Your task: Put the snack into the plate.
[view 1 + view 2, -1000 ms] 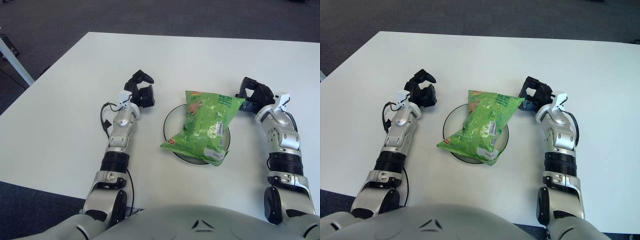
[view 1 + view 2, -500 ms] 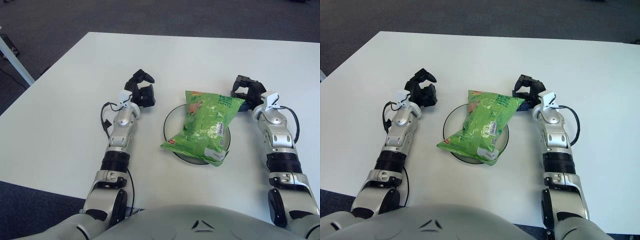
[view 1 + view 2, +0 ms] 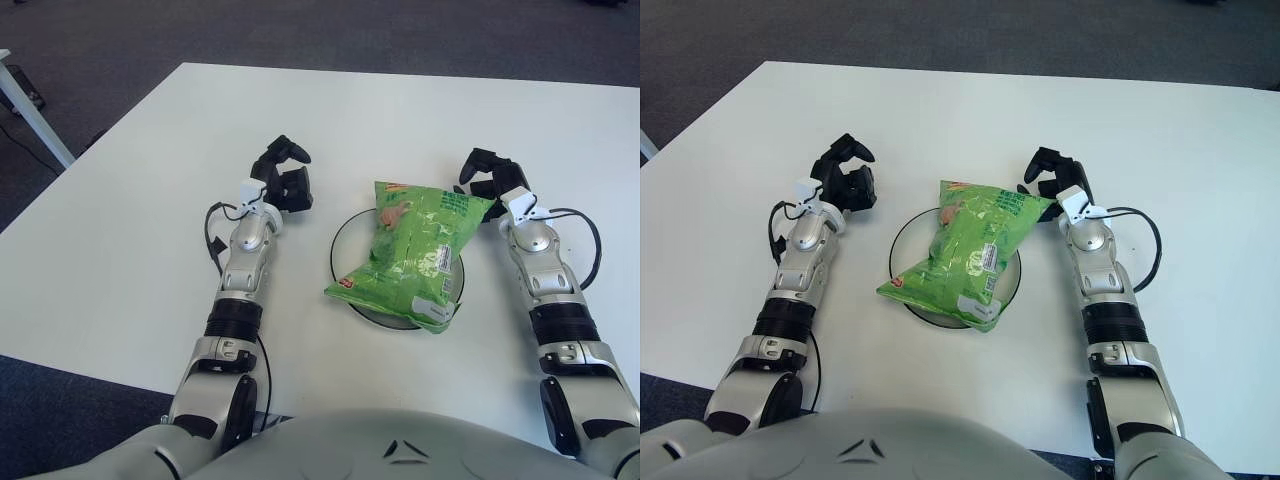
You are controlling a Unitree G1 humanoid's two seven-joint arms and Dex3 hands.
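Note:
A green snack bag [image 3: 412,250] lies across a dark-rimmed plate [image 3: 340,238] in the middle of the white table, its ends overhanging the rim. My right hand [image 3: 490,178] is just right of the bag's far corner, fingers relaxed and apart, holding nothing. My left hand [image 3: 283,180] rests on the table left of the plate, fingers loosely curled and empty. The same scene shows in the right eye view, with the bag [image 3: 975,253] on the plate [image 3: 902,238].
The white table [image 3: 400,110] stretches wide beyond the plate. Its left edge [image 3: 90,150] drops to dark carpet. A black cable [image 3: 585,245] loops beside my right wrist and another [image 3: 213,235] by my left forearm.
My right hand has drawn in to the left, closer to the bag's far corner, and its wrist has turned. The bag and the left hand have stayed put.

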